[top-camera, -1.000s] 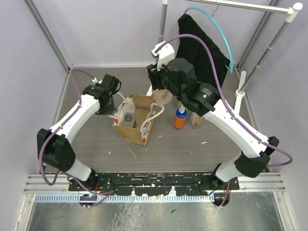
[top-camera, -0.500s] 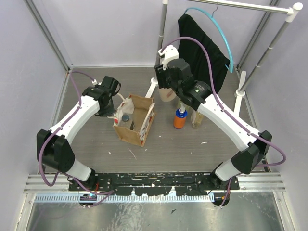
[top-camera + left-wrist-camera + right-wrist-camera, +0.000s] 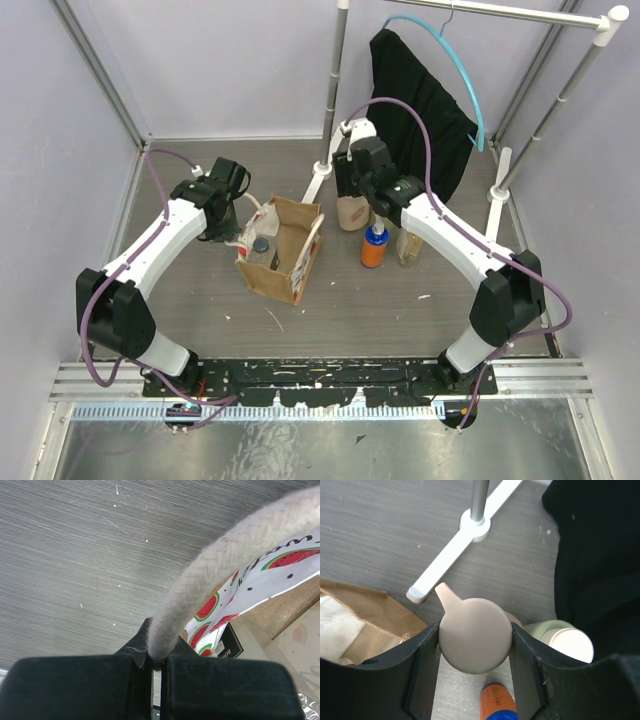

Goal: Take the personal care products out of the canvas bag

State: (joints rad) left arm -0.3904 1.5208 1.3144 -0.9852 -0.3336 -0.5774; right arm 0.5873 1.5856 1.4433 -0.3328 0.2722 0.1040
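My left fingers [image 3: 75, 685] pinch the rope handle [image 3: 210, 580] of the canvas bag [image 3: 285, 262] mid-worktop. My right fingers [image 3: 422, 670] clasp a beige bottle [image 3: 475, 642] near the far edge, beside the orange bottle [image 3: 374, 247] and amber bottle [image 3: 408, 247]. A grey-capped bottle [image 3: 263, 245] sits in the bag, so I judge the task unfinished.

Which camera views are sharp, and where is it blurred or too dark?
Top external: evenly lit, sharp throughout, with soft shadows. Left wrist: the rope handle in the left pincer is soft up close, and the pincer is near-black. Right wrist: the beige bottle in the right pincer is slightly soft, and the black garment shows no detail.
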